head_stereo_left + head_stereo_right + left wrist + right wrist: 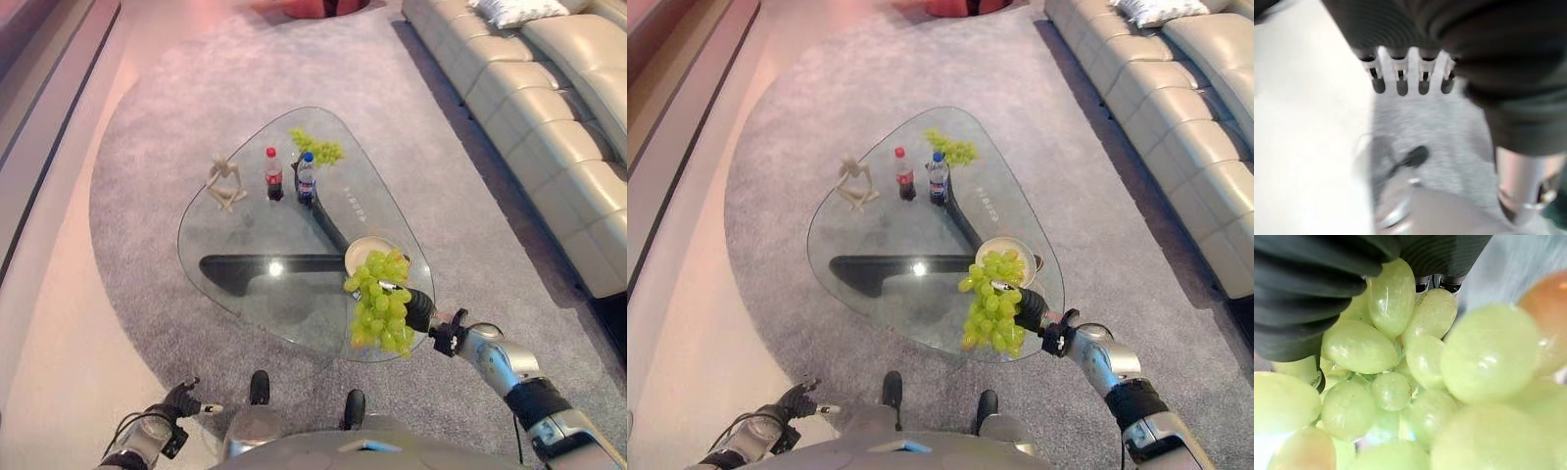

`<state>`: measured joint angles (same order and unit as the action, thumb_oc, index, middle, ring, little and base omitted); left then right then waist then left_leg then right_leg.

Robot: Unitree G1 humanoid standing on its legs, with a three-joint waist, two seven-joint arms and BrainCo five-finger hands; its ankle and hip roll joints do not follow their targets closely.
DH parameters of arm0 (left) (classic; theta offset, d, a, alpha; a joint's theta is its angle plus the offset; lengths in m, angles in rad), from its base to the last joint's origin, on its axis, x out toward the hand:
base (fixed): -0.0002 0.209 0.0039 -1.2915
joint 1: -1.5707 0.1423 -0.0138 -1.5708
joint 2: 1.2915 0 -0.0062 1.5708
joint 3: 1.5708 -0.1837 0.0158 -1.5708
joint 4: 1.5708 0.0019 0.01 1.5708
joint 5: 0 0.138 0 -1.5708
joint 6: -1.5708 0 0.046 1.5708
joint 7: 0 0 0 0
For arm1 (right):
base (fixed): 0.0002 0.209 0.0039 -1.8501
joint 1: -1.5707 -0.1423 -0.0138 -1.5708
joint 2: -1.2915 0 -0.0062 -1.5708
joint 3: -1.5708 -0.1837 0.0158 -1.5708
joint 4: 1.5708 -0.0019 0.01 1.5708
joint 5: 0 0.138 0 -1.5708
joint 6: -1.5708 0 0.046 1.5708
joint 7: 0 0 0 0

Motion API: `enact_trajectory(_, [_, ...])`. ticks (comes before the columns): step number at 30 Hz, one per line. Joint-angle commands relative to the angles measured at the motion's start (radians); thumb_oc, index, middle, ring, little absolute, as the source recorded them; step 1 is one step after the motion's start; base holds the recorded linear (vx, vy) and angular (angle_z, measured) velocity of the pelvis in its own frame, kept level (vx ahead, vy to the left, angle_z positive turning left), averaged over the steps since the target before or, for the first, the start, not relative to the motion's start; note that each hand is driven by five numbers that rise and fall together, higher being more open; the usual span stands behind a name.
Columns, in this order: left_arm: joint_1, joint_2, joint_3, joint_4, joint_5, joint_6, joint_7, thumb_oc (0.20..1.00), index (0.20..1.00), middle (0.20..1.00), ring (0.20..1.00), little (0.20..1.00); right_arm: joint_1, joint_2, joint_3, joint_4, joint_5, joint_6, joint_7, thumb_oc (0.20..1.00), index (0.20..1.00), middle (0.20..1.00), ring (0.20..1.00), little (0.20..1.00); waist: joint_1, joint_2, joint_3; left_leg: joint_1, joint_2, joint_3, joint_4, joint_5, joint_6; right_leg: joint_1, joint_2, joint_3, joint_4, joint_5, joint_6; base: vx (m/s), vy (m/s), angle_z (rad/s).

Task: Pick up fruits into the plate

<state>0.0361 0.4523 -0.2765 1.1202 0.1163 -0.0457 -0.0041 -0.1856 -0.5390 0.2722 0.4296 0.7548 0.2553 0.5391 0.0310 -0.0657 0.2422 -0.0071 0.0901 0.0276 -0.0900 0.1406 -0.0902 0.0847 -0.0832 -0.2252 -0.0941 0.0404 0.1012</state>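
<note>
One grape bunch [380,300] gripped in right hand [416,310] beside plate [359,251]; second bunch [317,149] left on table [257,227]; left hand [1409,73] relaxed, empty.

Glass table [245,230] w/ plate [364,253], 2 bottles [289,176], figurine [225,184], grapes [318,148].

Grey rug [157,176], glass table [245,230], beige sofa [549,117].

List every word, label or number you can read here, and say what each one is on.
No text can be read.
Red-capped bottle: dark label, print too small.
Blue-capped bottle: label too small.
Glass table: faint grey lettering near the far bunch of grapes, too blurred to read.
</note>
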Motion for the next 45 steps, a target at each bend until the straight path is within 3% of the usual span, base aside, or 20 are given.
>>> enact_trajectory(1, [-0.063,0.008,0.002,0.063,-0.034,-0.026,0.045,1.000,1.000,1.000,1.000,1.000,-0.154,-0.061,-0.061,0.020,-0.063,-0.109,-0.118,0.200,0.200,0.200,0.200,0.200,0.028,-0.003,0.061,0.040,-0.019,0.008,0.003,-0.104,0.032,-0.047,0.025,0.026,0.084,-0.012,-0.016,-0.08,-0.075,0.14])
enact_trajectory(7, [-0.141,0.008,-0.045,0.017,-0.090,-0.064,0.058,1.000,1.000,1.000,1.000,1.000,-0.327,-0.163,-0.090,0.198,-0.144,-0.156,-0.251,0.200,0.200,0.200,0.200,0.200,0.044,0.030,0.143,-0.025,-0.029,-0.024,0.010,-0.088,0.034,-0.110,0.030,0.006,0.120,-0.020,-0.030,-0.12,-0.012,0.16])
enact_trajectory(10, [-0.194,0.010,-0.078,-0.053,-0.137,-0.067,0.067,1.000,1.000,1.000,1.000,1.000,-0.418,-0.205,-0.091,0.273,-0.234,-0.175,-0.375,0.200,0.200,0.200,0.200,0.200,0.051,0.061,0.192,-0.068,-0.038,-0.041,0.016,-0.076,0.035,-0.152,0.029,-0.008,0.149,-0.028,-0.034,-0.14,0.041,0.10])
enact_trajectory(16, [-0.258,0.009,-0.136,-0.201,-0.193,-0.057,0.095,1.000,1.000,1.000,1.000,1.000,-0.568,-0.269,-0.058,0.343,-0.342,-0.146,-0.552,0.200,0.200,0.200,0.200,0.200,0.056,0.124,0.278,-0.148,-0.065,-0.071,0.028,-0.045,0.041,-0.235,0.019,-0.031,0.191,-0.031,-0.036,-0.13,0.053,0.15])
enact_trajectory(22, [-0.258,0.002,-0.164,-0.205,-0.240,-0.044,0.103,1.000,1.000,1.000,1.000,1.000,-0.693,-0.292,0.019,0.422,-0.452,-0.086,-0.643,0.200,0.200,0.200,0.200,0.200,0.065,0.161,0.278,-0.248,-0.077,-0.073,0.042,-0.024,0.040,-0.344,0.006,-0.042,0.232,-0.034,-0.036,-0.05,0.057,0.02])
enact_trajectory(37, [-0.262,0.007,-0.202,-0.275,-0.303,-0.064,0.100,1.000,1.000,1.000,1.000,1.000,-0.840,-0.290,0.106,0.539,-0.559,0.030,-0.713,0.213,0.213,0.213,0.213,0.213,0.095,0.205,0.278,-0.369,-0.097,-0.070,0.072,-0.010,0.049,-0.481,-0.008,-0.044,0.292,-0.042,-0.039,0.00,0.023,-0.03])
enact_trajectory(38, [-0.263,0.008,-0.204,-0.276,-0.304,-0.064,0.099,1.000,1.000,1.000,1.000,1.000,-0.844,-0.288,0.108,0.548,-0.558,0.031,-0.713,0.561,0.561,0.561,0.561,0.561,0.096,0.207,0.278,-0.372,-0.098,-0.070,0.074,-0.010,0.049,-0.485,-0.009,-0.044,0.295,-0.042,-0.039,0.00,0.021,0.06])
enact_trajectory(39, [-0.262,0.009,-0.206,-0.278,-0.306,-0.063,0.097,1.000,1.000,1.000,1.000,1.000,-0.849,-0.286,0.110,0.558,-0.566,0.035,-0.712,1.000,1.000,1.000,1.000,1.000,0.098,0.209,0.278,-0.374,-0.099,-0.070,0.076,-0.011,0.050,-0.490,-0.010,-0.045,0.299,-0.043,-0.039,0.00,0.016,0.05])
enact_trajectory(45, [-0.261,0.007,-0.210,-0.277,-0.306,-0.066,0.092,1.000,1.000,1.000,1.000,1.000,-0.854,-0.276,0.120,0.581,-0.585,0.032,-0.706,1.000,1.000,1.000,1.000,1.000,0.103,0.212,0.278,-0.372,-0.104,-0.070,0.079,-0.011,0.054,-0.496,-0.015,-0.045,0.311,-0.044,-0.039,0.01,0.027,0.02])
